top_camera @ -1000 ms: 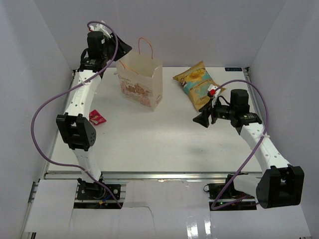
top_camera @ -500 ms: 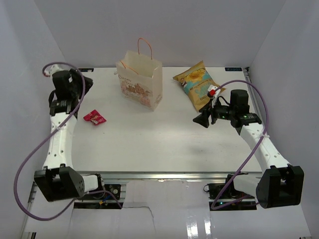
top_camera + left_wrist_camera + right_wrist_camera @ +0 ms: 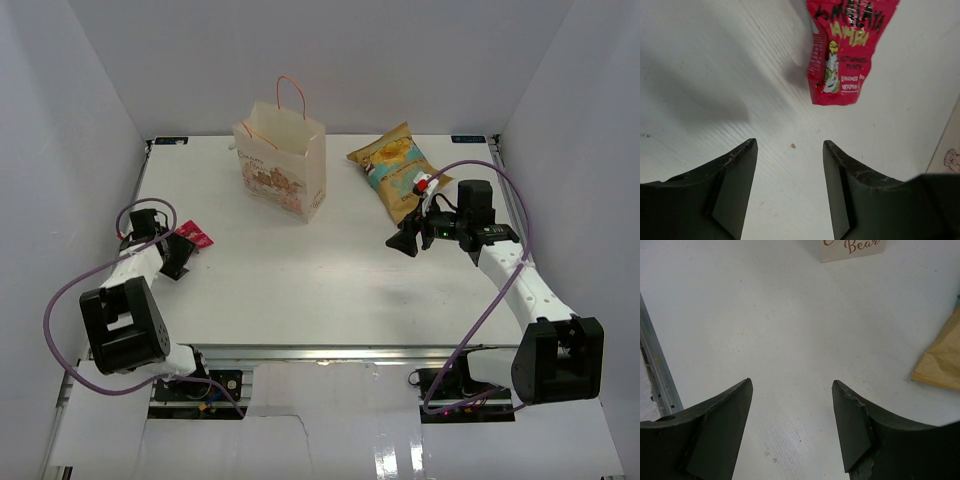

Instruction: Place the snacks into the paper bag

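Two snacks were out on the table (image 3: 300, 285): a red packet (image 3: 197, 236) at 9 o'clock near the left edge, and a big yellow-and-teal crisp bag (image 3: 396, 170) at 1 o'clock toward the back. Paper bag (image 3: 287, 160) stood upright at 12 o'clock, mouth open, cord handles up. I could not see inside it.

Left gripper (image 3: 180, 256) sat low over the table, just at 7 o'clock of the red packet, released, nothing between its fingers (image 3: 735, 190). On the left wrist view the packet lay flat ahead, at 1 o'clock of the gap, apart from both tips.

Right gripper (image 3: 408, 241) hovered near the crisp bag, at its 6 o'clock, also spread wide and holding nothing. Its wrist view showed bare table in the gap, a crisp bag corner at 3 o'clock and the paper bag's base at 12 o'clock.

Step in hand, my read: left arm lining up to pick the red packet, grasp not yet made. Next move calls for easing forward and a touch toward 1 o'clock so the packet sits in the gap, dropping right to the surface since the wrapper is thin and flat, then closing. After that, lift and carry toward 1 o'clock to the bag mouth, well apart from here, and let go above the opening. Crisp bag probably falls to the right arm; it looks big against that mouth, so likely end first
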